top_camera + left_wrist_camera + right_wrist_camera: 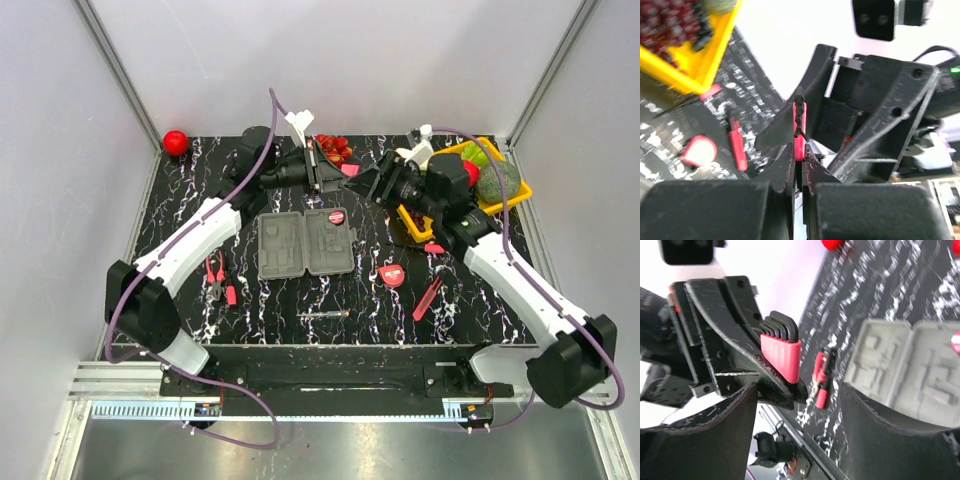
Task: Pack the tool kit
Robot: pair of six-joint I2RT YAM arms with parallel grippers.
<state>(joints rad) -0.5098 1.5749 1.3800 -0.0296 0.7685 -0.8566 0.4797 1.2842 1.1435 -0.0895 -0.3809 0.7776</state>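
Note:
The grey tool kit case [305, 243] lies open and flat mid-table, with a round red tool [337, 216] at its right top corner. Above the table's back, my left gripper [322, 175] is shut on a red holder of black hex keys [799, 132], pinched edge-on between its fingertips [800, 160]. In the right wrist view the hex key set [782, 357] sits in the left arm's black fingers [740, 330]. My right gripper [799, 390] faces it, open, its jaws wide apart on either side. Red-handled pliers [215, 278], a screwdriver [325, 315], a red tape measure [394, 274] and a red knife [428, 298] lie loose.
A yellow tray [500, 180] of fruit stands at the back right, under the right arm. Red berries [333, 148] lie at the back centre and a red ball [176, 142] in the back left corner. A small red piece [434, 248] lies by the tray.

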